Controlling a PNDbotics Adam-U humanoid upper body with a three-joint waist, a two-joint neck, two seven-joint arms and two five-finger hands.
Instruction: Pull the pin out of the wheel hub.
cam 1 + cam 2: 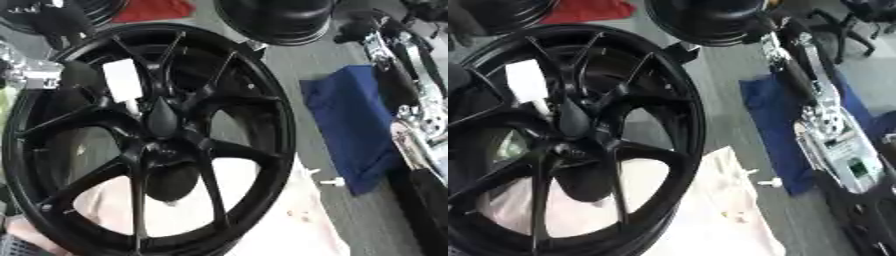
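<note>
Left eye view: white pin (123, 82) is seen seated by the black wheel hub (162, 122); light and rigid, best pinched at its broad head. Right arm (411, 115) is shown alongside; finger state cannot be told.

Light is even and fairly bright, with soft blur throughout. The black wheel (149, 135) loses detail in shadow, the pale cloth (289, 220) beneath washes out, and the right arm (833, 135) glints.
</note>
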